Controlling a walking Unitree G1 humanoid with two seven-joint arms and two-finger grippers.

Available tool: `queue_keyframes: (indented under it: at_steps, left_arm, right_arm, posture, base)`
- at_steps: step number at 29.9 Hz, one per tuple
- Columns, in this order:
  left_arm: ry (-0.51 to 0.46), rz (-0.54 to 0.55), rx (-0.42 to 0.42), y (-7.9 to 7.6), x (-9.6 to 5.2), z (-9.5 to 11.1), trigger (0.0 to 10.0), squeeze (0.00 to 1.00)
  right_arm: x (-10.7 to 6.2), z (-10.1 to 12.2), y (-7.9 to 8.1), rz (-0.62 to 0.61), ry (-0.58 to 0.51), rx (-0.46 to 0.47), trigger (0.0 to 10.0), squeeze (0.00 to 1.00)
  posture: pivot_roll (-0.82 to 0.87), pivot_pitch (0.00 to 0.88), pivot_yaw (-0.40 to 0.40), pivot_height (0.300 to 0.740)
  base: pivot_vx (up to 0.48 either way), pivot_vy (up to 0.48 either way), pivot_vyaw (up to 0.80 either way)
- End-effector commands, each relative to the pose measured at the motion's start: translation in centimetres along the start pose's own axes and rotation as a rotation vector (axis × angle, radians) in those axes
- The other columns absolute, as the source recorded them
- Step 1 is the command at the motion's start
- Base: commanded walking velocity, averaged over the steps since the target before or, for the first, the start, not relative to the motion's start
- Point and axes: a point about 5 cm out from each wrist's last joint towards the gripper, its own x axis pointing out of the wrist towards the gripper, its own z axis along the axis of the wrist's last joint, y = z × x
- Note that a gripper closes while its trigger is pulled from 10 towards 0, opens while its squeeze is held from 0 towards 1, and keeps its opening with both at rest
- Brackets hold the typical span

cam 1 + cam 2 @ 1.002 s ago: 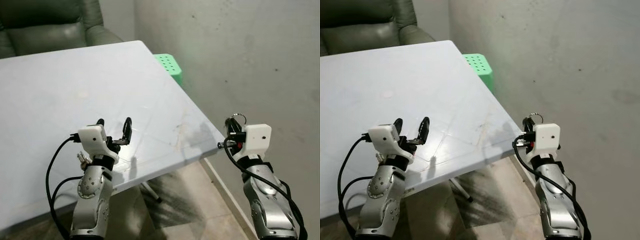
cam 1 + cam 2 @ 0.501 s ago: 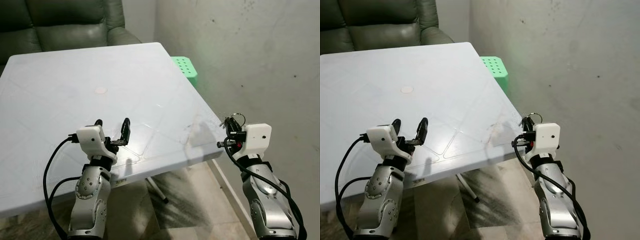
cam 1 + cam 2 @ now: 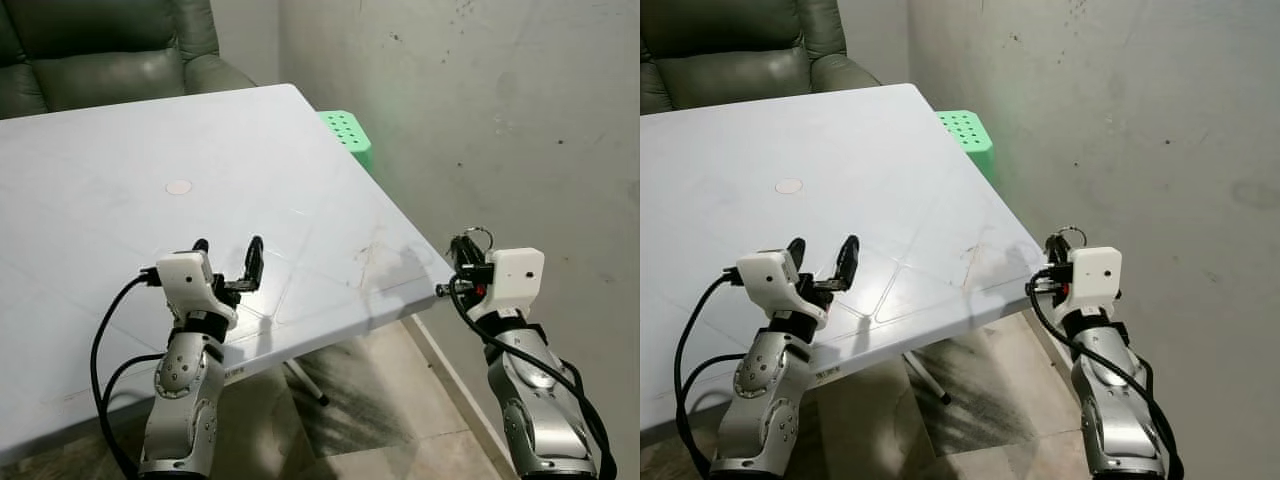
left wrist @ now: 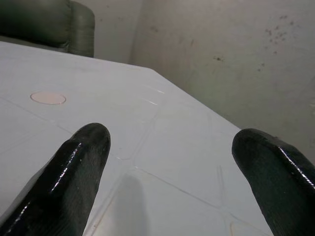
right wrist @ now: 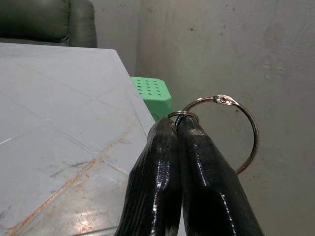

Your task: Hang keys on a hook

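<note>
**Clerk:** Item one?

**Checker:** Right gripper (image 5: 177, 129), off the table's near right corner, at about 4 o'clock in the head view. Fingers pressed together, pinching a key ring (image 5: 231, 129). A large metal loop stands out past the fingertips, with a smaller ring caught right at the pinch. No keys themselves can be made out.

**Clerk:** Item two?

**Checker:** Left gripper (image 3: 228, 258), at about 7 o'clock, above the table's near edge. Fingers (image 4: 81, 157) spread wide, nothing between them.

**Clerk:** Furniture?

**Checker:** One white table (image 3: 120, 150), with rusty scuffs near its right edge and a small round pale mark (image 3: 179, 186) towards the middle. One green perforated stool (image 3: 345, 128) at about 1 o'clock, just beyond the table's right side, against the wall. One dark green armchair (image 3: 100, 60) at 11 o'clock, behind the table.

**Clerk:** Surroundings?

**Checker:** Grey stained wall (image 3: 500, 120) to the right, from 1 to 4 o'clock. Tiled floor (image 3: 380, 400) below.
</note>
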Motion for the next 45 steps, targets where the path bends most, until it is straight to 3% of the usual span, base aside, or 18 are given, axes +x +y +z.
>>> queue_keyframes:
  at_steps: [1, 12, 14, 28, 45]
  left_arm:
    - [0.012, -0.014, 0.005, -0.38, -0.16, -0.25, 10.0, 0.0]
    - [-0.007, -0.02, -0.016, -0.59, -0.16, -0.13, 10.0, 0.0]
    - [-0.012, -0.017, -0.056, -0.68, -0.17, -0.1, 10.0, 0.0]
    - [0.024, 0.022, -0.022, -0.51, -0.2, -0.46, 10.0, 0.0]
    - [0.049, 0.035, -0.042, -0.67, -0.18, -0.79, 10.0, 0.0]
  right_arm:
    - [0.16, 0.32, -0.16, 0.003, -0.007, -0.012, 10.0, 0.0]
    - [0.19, 0.3, -0.11, 0.011, -0.006, -0.017, 10.0, 0.0]
    - [0.17, 0.31, -0.13, 0.011, -0.006, -0.017, 10.0, 0.0]
    - [0.15, 0.32, -0.22, 0.017, 0.005, -0.013, 10.0, 0.0]
    - [0.22, 0.5, -0.24, 0.021, 0.002, -0.019, 10.0, 0.0]
  posture:
    - [-0.02, 0.064, -0.079, 0.74]
    - [-0.02, 0.056, -0.078, 0.74]
    - [-0.02, 0.056, -0.08, 0.74]
    - [-0.02, 0.066, -0.087, 0.74]
    - [-0.02, 0.074, -0.089, 0.74]
  base:
    - [0.0, -0.349, -0.73]
    - [0.0, -0.429, -0.72]
    - [0.0, 0.0, -0.73]
    - [0.0, 0.0, -0.72]
    - [0.0, 0.0, -0.73]
